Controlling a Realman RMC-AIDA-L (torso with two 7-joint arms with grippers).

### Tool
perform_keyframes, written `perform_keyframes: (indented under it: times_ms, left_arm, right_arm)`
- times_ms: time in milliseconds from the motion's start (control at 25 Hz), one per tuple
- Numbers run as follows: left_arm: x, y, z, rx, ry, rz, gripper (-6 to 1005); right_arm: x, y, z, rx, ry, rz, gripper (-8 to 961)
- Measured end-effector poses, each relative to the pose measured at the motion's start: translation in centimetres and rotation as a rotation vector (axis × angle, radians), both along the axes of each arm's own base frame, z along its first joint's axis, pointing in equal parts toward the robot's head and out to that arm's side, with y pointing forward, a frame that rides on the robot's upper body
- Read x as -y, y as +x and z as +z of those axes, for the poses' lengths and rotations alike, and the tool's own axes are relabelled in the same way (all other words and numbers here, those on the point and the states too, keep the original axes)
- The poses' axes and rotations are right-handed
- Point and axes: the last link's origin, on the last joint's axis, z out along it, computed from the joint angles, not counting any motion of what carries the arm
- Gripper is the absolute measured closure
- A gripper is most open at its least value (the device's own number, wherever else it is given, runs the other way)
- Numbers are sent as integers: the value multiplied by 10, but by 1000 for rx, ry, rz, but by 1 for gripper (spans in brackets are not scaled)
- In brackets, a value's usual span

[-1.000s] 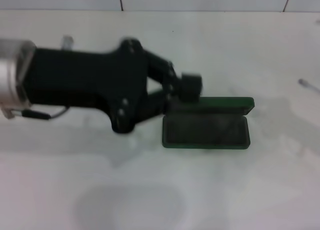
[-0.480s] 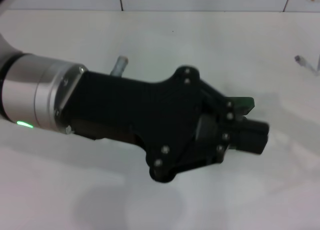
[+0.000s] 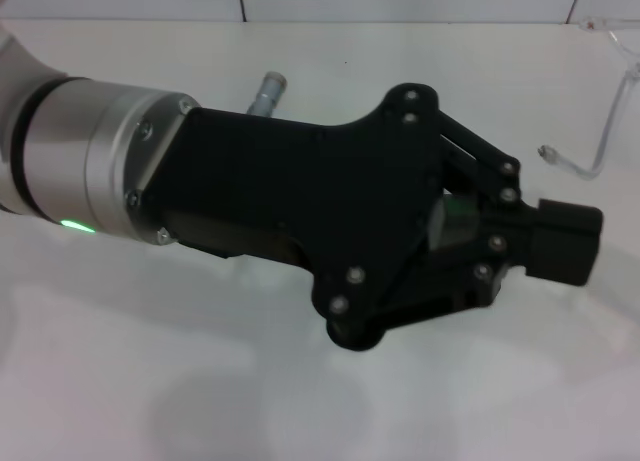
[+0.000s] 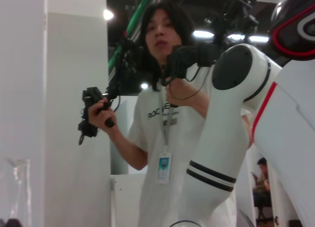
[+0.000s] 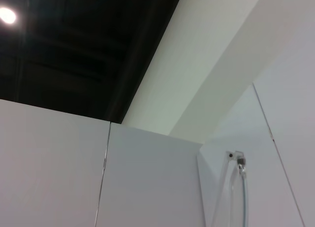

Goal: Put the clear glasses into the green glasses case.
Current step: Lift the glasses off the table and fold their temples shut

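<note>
Glasses (image 3: 610,91) hang right of left gripper's (image 3: 565,241) fingers (case hidden).

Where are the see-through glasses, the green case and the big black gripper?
clear glasses (image 3: 612,101): head view, on the curved transparent arm.
green glasses case (image 3: 460,221): head view, green sliver showing through the gripper's linkage.
left gripper (image 3: 567,243): head view, at its black fingertips.

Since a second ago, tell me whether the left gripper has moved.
Yes. In the head view, the left gripper has swung rightward and nearer, now covering almost all of the green glasses case on the white table.
</note>
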Motion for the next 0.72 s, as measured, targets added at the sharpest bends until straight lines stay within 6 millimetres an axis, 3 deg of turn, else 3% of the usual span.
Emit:
perform_keyframes:
  times_ms: [280, 720]
  left_arm:
    - [5, 1, -12, 31, -33, -11, 946]
    - [-11, -2, -17, 77, -11, 101, 946]
  right_arm:
    - [-1, -3, -1, 0, 0, 12, 900]
    - [-2, -4, -2, 4, 0, 18, 900]
